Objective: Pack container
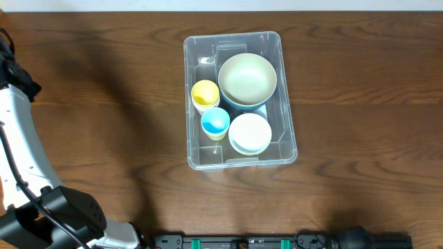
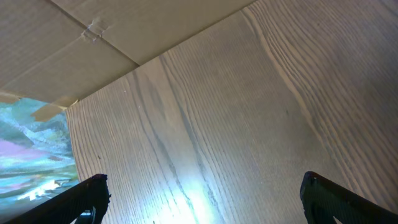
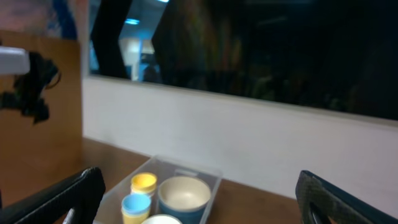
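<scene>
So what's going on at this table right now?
Nothing is being handled at this moment. The clear container sits on the wooden table with a large cream bowl, a white bowl, a yellow cup and a blue cup inside. The left gripper hangs open over bare wood, and the right gripper, also open and empty, faces the container from a distance.

No readable text, label, brand or number shows in any view — nothing legible anywhere.
</scene>
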